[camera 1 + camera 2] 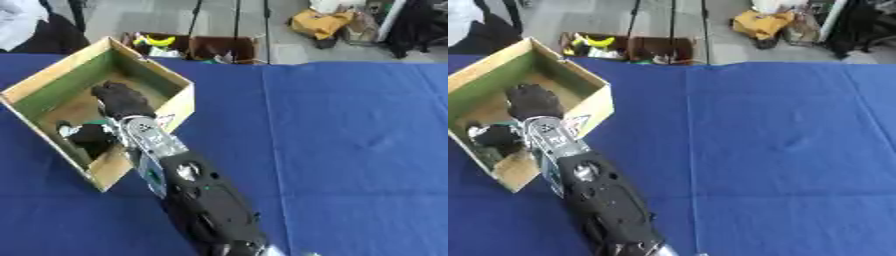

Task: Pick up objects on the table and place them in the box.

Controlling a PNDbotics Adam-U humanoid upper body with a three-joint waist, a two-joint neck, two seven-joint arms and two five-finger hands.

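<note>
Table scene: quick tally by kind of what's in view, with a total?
Wooden box: 1
Robot hand, reaching into the box: 1
Blue tablecloth: 1
Total: 3

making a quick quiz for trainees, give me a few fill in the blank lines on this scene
1. The right hand reaches into the wooden ____.
2. The table is covered by a cloth of ____ colour.
3. The box stands on the table's ____ side, as the robot sees it.
4. The box's inner walls are painted ____.

Missing words: box; blue; left; green
</note>
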